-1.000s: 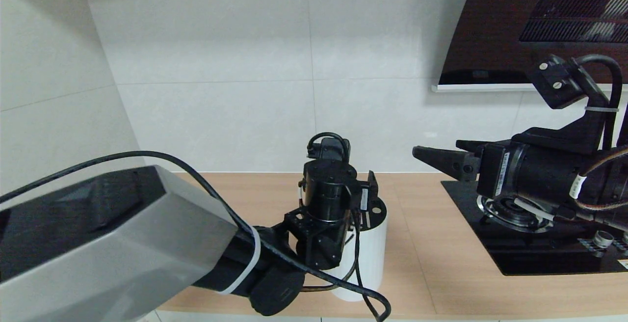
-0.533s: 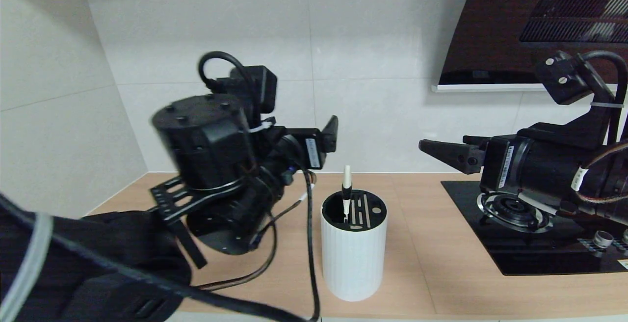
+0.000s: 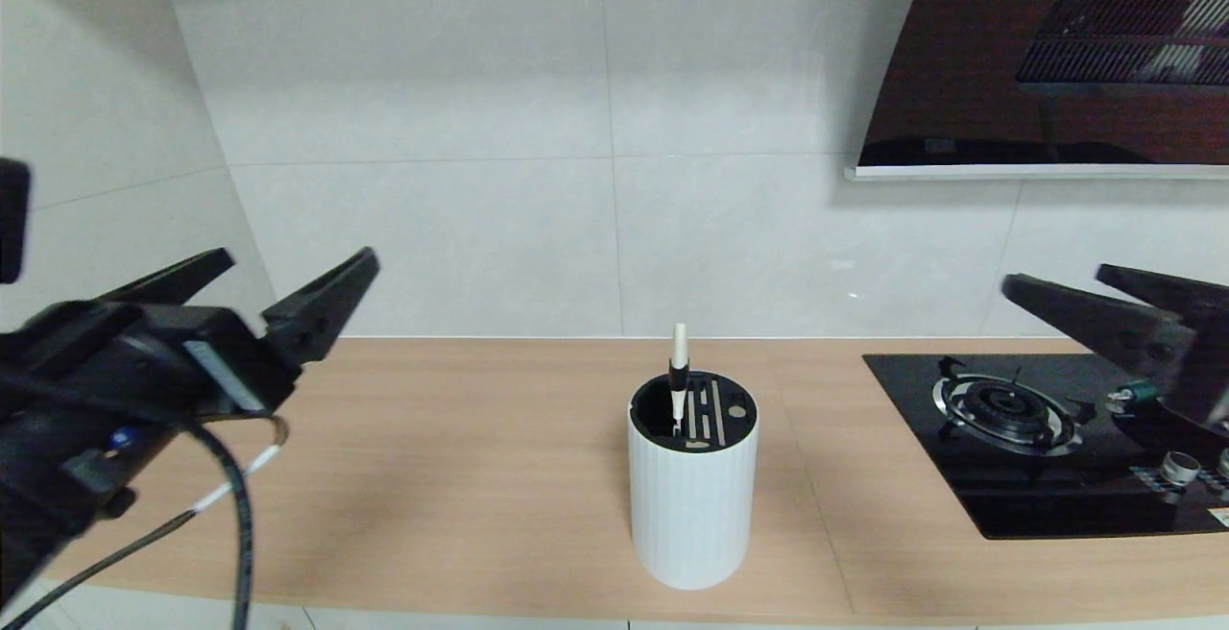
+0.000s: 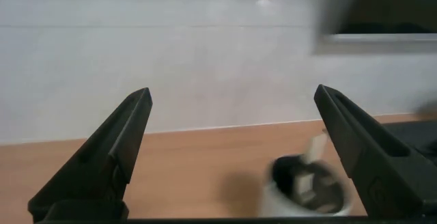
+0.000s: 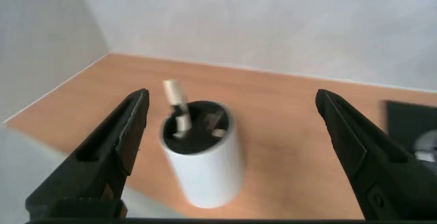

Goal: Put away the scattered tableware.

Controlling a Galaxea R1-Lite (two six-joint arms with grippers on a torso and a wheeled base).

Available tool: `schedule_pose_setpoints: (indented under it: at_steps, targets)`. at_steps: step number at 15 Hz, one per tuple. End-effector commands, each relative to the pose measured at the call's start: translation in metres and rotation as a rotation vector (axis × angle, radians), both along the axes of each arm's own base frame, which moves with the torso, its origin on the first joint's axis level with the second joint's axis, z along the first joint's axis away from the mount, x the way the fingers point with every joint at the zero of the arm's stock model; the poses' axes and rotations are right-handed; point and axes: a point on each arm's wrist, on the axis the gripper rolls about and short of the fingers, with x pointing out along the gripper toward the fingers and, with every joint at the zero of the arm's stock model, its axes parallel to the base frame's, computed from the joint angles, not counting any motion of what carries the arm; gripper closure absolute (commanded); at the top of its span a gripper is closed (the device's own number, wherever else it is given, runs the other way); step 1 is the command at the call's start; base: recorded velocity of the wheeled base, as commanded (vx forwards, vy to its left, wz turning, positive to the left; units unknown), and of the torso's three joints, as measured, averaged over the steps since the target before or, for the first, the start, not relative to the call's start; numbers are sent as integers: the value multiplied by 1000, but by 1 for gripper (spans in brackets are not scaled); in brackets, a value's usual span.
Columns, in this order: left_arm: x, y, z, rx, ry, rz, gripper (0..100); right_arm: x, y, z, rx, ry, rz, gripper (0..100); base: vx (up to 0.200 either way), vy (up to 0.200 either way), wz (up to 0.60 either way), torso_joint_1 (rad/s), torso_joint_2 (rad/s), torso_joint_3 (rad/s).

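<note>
While standing upright in a slot of the white ribbed cylindrical holder with its black slotted top, the slim cream-and-black-handled utensil is sitting between both grippers, well apart from each. The left gripper, spread wide and empty, has pulled away from above the holder. The right gripper, likewise spread, has drawn back over the black gas hob.

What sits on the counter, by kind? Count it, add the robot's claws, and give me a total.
White slotted holder: 1
Utensil standing in that holder: 1
Gas hob: 1
Claws: 2, left claw and right claw, both open and holding nothing
Total: 5
</note>
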Motion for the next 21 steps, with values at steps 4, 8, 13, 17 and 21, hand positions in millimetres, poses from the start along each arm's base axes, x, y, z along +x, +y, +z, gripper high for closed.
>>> schedule_pose_setpoints:
  at_steps: [4,8,13,17,21]
  targets:
    - [-124,73,-19,2,-83,188,0,-122,-72,-29,-16,-222,-268,0,0,0,0,0,0,0]
    - [-181,82,-48,15,-120,207,0,-170,-82,-54,-15,-256,-353,0,0,0,0,0,0,0]
    - [-195,80,-60,5,-163,330,0,-183,-77,-79,-60,-247,-449,0,0,0,0,0,0,0]
    - [-197,76,-80,46,-146,417,0,-181,-71,-111,-82,-243,-449,0,0,0,0,0,0,0]
    - [-173,75,-138,93,66,327,0,-151,-71,-170,-118,-92,-442,0,0,0,0,0,0,0]
